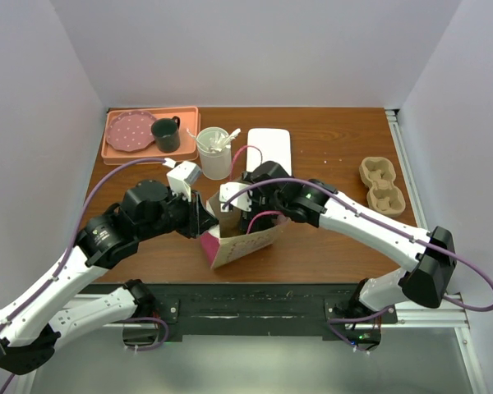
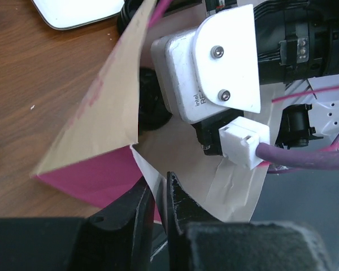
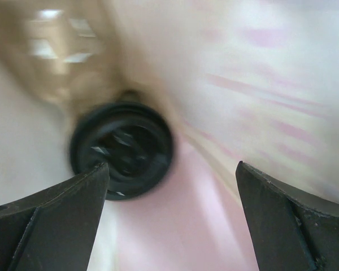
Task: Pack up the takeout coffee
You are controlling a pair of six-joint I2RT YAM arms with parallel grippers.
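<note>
One paper bag, one mug, one plate, one cup carrier.

A lab test cell: plain white walls enclose a wooden table on an aluminium frame.

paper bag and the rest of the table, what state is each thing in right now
paper bag: upright, mouth open
black lid: inside the bag
left hand: nearly shut on the bag's edge
right hand: open, inside the bag
green mug: upright on tray
cup carrier: empty
</note>
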